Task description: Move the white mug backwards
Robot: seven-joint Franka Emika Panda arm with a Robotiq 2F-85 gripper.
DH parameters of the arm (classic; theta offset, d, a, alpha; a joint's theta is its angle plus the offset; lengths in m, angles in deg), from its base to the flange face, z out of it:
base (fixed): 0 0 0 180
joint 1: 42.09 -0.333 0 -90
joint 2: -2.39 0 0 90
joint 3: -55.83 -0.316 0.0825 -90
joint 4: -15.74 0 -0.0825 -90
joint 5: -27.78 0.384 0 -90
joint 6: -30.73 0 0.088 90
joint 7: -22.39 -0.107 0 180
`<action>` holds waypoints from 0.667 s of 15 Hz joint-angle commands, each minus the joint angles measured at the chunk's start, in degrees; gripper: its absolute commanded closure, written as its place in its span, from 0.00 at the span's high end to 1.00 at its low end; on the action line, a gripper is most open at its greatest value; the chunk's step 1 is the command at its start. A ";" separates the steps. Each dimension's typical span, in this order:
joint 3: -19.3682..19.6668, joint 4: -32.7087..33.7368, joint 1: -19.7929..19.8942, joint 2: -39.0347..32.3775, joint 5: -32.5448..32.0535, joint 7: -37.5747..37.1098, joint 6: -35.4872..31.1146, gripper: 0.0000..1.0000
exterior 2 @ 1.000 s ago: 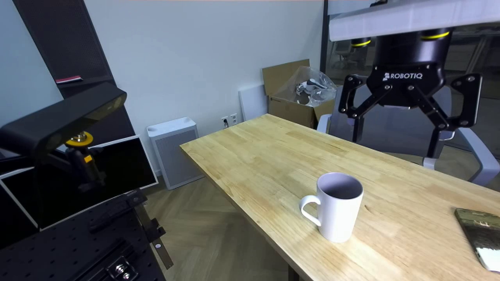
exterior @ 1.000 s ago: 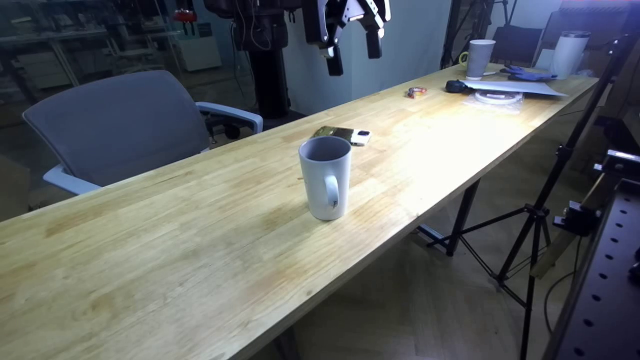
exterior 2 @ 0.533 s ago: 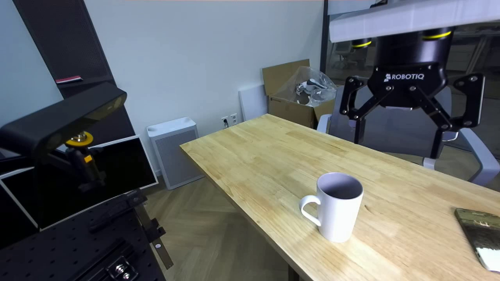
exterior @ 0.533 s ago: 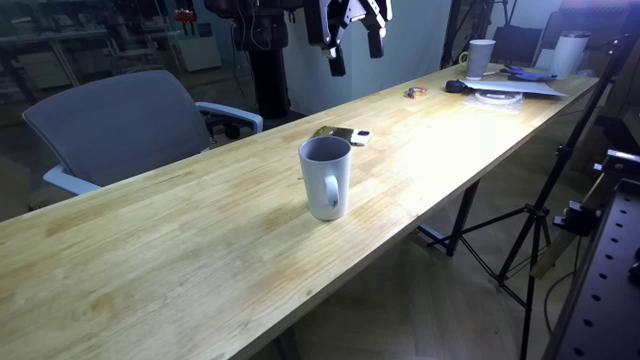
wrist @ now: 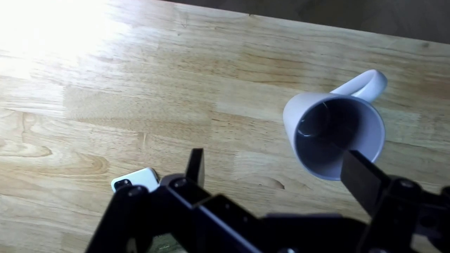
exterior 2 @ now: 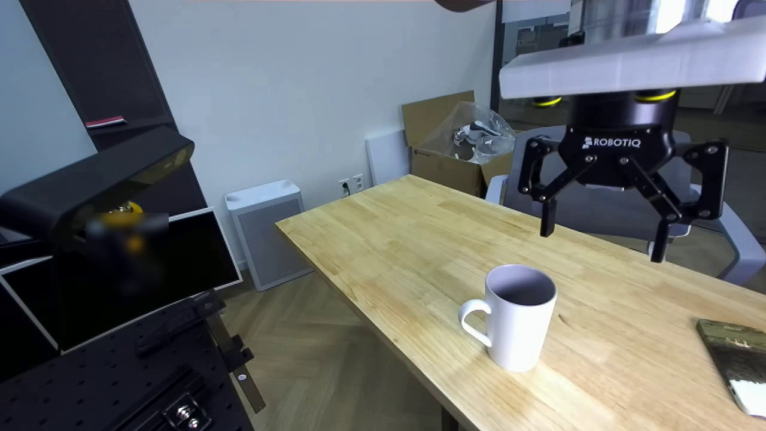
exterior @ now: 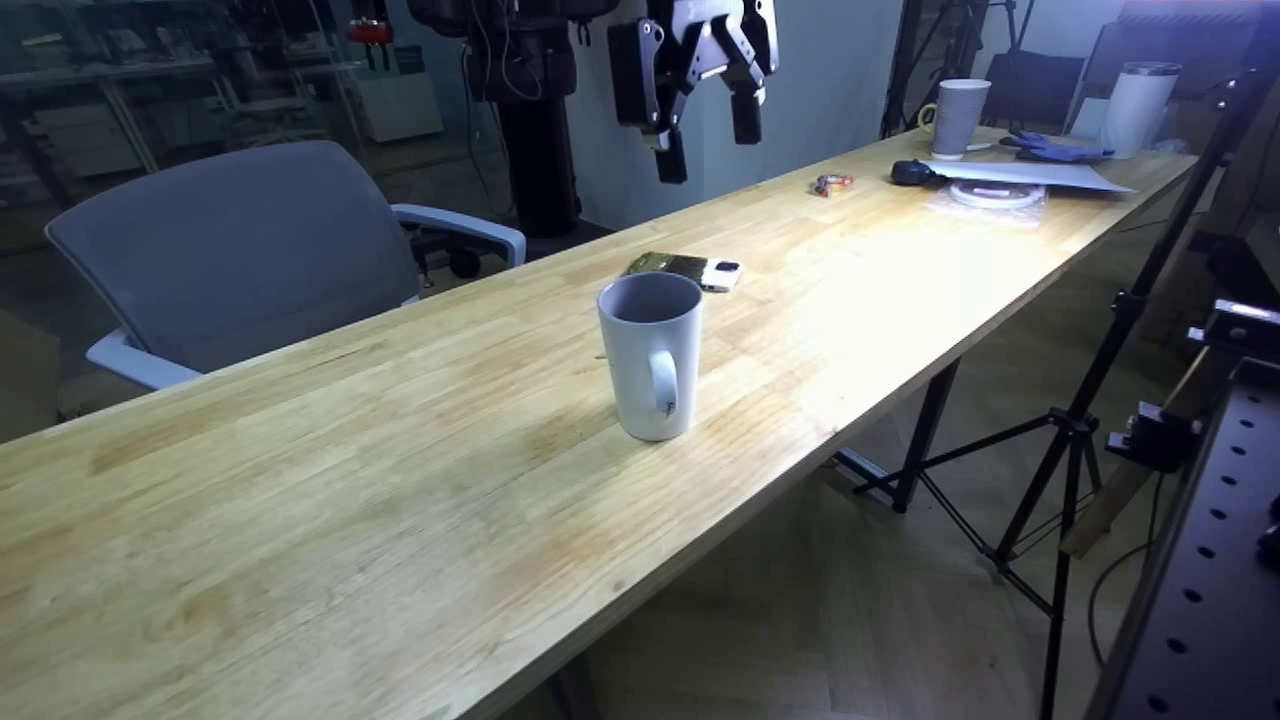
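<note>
in an exterior view the line of sight slants down along the counter (exterior: pixel 300 540) toward a tumbler (exterior: pixel 1140 110) at the far end, the chair (exterior: pixel 240 250) at left. in an exterior view facing roughly the reverse way, toward a wall (exterior 2: pixel 299 90) and a cardboard box (exterior 2: pixel 446 170), the chair is at right and the tool (exterior 2: pixel 603 239) looms larger. the wrist view peers steeply down from nearest, the tool along its bottom edge. all three share the white mug (wrist: pixel 334 137) and the phone (wrist: pixel 135 177).

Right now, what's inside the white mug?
No object shows in the white mug, just shadow and glints; liquid can't be judged. The end effector covers part of its inside.
</note>
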 commanded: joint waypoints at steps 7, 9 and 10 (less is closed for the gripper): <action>0.47 1.25 -0.39 -7.30 1.08 -3.24 -9.28 1.00; 0.65 1.66 -0.73 -8.79 0.85 -4.13 -10.26 1.00; 0.69 1.84 -0.92 -9.43 0.79 -4.48 -10.59 1.00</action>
